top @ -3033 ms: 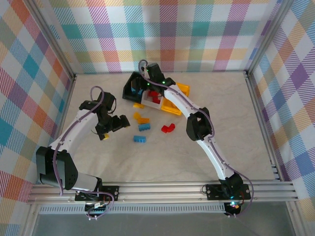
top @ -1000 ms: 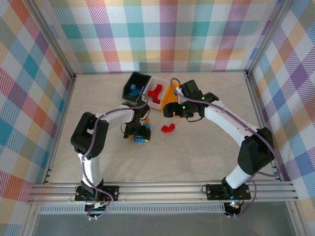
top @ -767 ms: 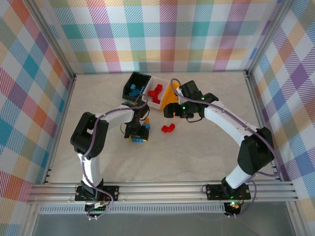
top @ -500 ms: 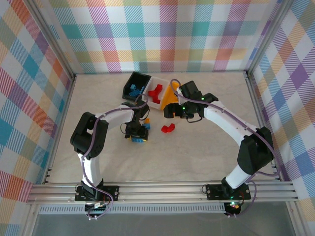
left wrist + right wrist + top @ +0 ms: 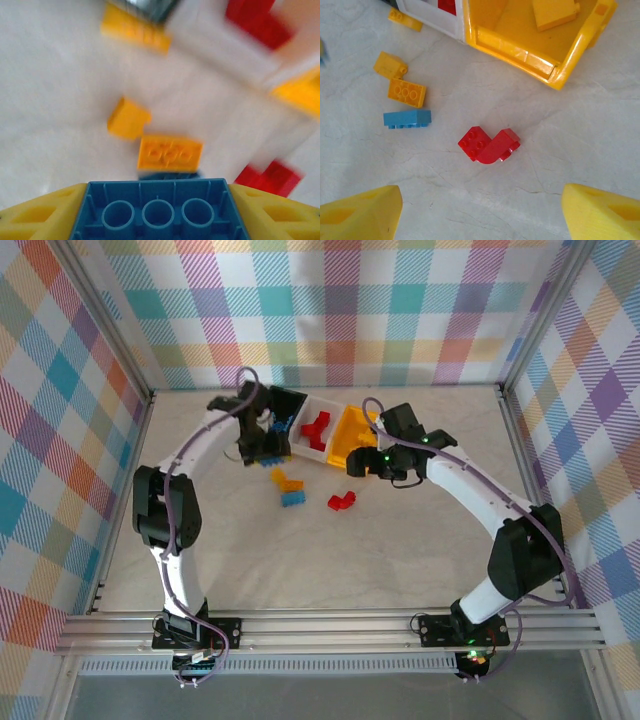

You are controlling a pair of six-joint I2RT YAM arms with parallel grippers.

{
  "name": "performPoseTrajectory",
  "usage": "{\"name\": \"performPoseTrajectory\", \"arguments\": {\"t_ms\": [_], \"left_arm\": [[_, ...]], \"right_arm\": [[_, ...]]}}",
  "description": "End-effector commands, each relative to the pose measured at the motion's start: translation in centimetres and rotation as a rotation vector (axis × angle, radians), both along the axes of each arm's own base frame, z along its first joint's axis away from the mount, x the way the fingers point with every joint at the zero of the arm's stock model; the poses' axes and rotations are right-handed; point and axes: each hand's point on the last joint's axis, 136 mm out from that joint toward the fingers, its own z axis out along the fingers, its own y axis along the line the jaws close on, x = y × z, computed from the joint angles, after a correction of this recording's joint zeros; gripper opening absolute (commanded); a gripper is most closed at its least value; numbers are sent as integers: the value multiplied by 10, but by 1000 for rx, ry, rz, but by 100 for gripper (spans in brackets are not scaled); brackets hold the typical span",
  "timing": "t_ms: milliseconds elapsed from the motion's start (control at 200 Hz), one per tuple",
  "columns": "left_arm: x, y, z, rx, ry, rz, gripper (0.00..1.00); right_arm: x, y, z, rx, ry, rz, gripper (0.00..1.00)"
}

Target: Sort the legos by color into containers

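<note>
Left hand (image 5: 158, 222) gripping blue lego (image 5: 157, 200), hollow underside in wrist view, right hand (image 5: 482, 212) spread, seemingly empty

Pastel plaid walls (image 5: 340, 310) enclose a pale marbled tabletop (image 5: 330, 560) from nine through three o'clock, with an aluminium rail (image 5: 330, 625) at six.

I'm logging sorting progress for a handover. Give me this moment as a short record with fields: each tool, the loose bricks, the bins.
left tool: shut on held blue brick, near the black bin
right tool: open, above the red brick
loose on table: red brick, loose blue brick, three orange-yellow bricks
yellow bin: holds a sorted yellow brick
white bin: holds red bricks
</note>
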Motion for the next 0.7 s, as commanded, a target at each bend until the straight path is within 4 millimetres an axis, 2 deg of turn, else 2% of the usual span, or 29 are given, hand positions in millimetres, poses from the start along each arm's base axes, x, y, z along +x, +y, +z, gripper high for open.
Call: {"name": "performPoseTrajectory", "arguments": {"t_ms": [0,140,345,435,535,695], "left_arm": [[41,7,6,-62,-23,105,57],[104,19,13,-74,-136,217,57],[168,14,5,-98,-247,288,57],[184,13,-2,-106,-272,306,58],[194,10,-11,-119,-279,320,60],[201,5,-18,-154,-283,324,73]], "right_arm": [[-4,-2,7,8,10,-10,83],[-1,1,13,12,20,-8,83],[0,3,18,13,35,-6,82],[-2,4,15,15,55,-3,82],[-5,3,12,7,69,-2,82],[-7,2,10,3,74,4,82]]}}
